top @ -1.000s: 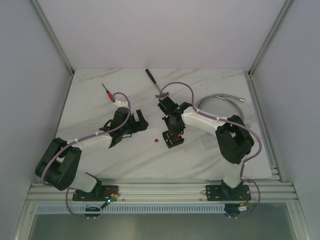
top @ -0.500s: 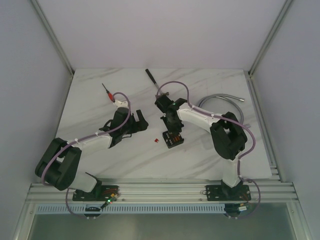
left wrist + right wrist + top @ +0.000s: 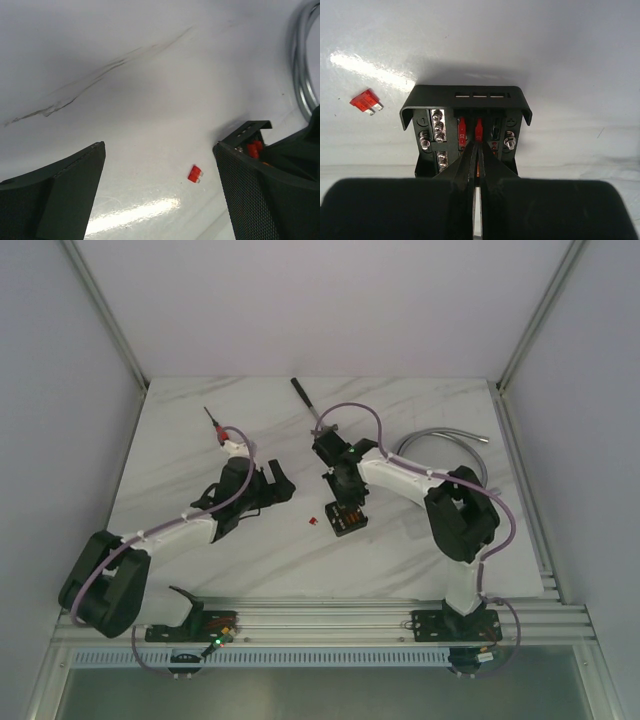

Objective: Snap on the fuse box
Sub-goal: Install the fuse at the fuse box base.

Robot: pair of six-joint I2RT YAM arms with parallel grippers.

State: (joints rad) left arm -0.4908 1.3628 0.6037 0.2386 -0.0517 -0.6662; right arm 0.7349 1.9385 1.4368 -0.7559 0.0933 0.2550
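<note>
The fuse box (image 3: 347, 519) is a small black open box with red fuses, lying mid-table. In the right wrist view the fuse box (image 3: 465, 107) shows screws and red fuses in slots. My right gripper (image 3: 343, 502) is directly over it. Its jaws (image 3: 478, 145) are shut, tips touching the lower end of a red fuse (image 3: 478, 130) seated in the box. My left gripper (image 3: 283, 486) is open and empty just left of the box. Its open fingers (image 3: 159, 145) frame a loose red fuse (image 3: 195, 174) and the box corner (image 3: 252, 137).
The loose red fuse (image 3: 313, 521) lies on the table left of the box, also in the right wrist view (image 3: 366, 102). A red-handled screwdriver (image 3: 214, 424) and a black tool (image 3: 305, 398) lie at the back. A grey metal hose (image 3: 440, 440) curves at the right.
My right gripper stayed in place over the fuse box. My left arm's elbow and shoulder moved left and lower; its gripper stayed about where it was.
</note>
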